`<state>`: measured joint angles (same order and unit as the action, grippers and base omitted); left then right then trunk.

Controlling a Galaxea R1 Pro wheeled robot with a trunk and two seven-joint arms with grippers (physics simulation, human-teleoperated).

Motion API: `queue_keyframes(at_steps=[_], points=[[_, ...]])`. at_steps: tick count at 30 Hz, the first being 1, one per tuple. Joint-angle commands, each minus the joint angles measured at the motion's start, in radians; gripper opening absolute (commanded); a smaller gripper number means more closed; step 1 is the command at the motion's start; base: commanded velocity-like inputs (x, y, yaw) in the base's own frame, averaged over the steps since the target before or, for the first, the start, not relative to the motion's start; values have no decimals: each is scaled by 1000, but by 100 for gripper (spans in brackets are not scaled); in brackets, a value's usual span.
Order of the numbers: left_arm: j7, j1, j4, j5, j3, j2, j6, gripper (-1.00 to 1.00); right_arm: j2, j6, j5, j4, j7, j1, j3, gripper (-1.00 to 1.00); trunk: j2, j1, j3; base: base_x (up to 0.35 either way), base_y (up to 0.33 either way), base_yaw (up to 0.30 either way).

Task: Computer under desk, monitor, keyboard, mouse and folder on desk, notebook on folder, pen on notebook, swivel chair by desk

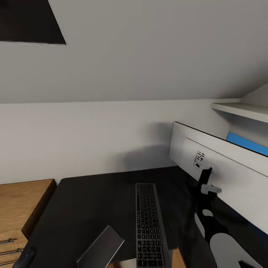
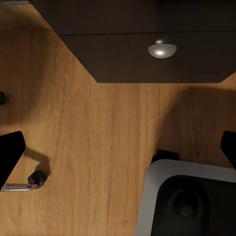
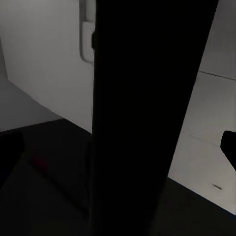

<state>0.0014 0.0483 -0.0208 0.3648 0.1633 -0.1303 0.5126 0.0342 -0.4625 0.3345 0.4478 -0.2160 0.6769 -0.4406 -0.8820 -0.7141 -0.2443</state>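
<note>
The black desk (image 1: pixel 93 201) carries the long dark keyboard (image 1: pixel 149 223), lying lengthwise near its middle. To the right stands the monitor (image 1: pixel 230 178), its pale back toward me and its black stand (image 1: pixel 204 178) in front. My right gripper (image 1: pixel 206 186) reaches to that stand. In the right wrist view the right gripper (image 3: pixel 118 147) is open, with the stand (image 3: pixel 147 118) between its fingers (image 3: pixel 228 147) and not touched by them. A small dark rounded shape at the desk's near left corner looks like the mouse (image 1: pixel 25 257). My left gripper (image 2: pixel 118 152) hangs open over the wood floor.
A light wooden drawer chest (image 1: pixel 22 208) stands left of the desk. A grey flat slab (image 1: pixel 102 245) lies tilted at the desk's near edge. A blue wall panel (image 1: pixel 245 143) and a shelf (image 1: pixel 242 109) are behind the monitor. Below are a desk drawer knob (image 2: pixel 162 49), a chrome chair leg (image 2: pixel 22 184) and my base (image 2: pixel 187 201).
</note>
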Motion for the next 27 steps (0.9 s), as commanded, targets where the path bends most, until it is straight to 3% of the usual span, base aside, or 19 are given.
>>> queue_keyframes(at_steps=[1, 27], points=[[0, 0, 1, 8, 8, 0, 3, 100, 0, -3, 11, -1, -4, 2, -5, 100, -1, 0, -1, 96, 0, 0], [0, 0, 1, 8, 8, -9, 3, 100, 7, 0, 11, -3, -8, 2, -8, 100, -1, 0, -1, 21, 0, 0]])
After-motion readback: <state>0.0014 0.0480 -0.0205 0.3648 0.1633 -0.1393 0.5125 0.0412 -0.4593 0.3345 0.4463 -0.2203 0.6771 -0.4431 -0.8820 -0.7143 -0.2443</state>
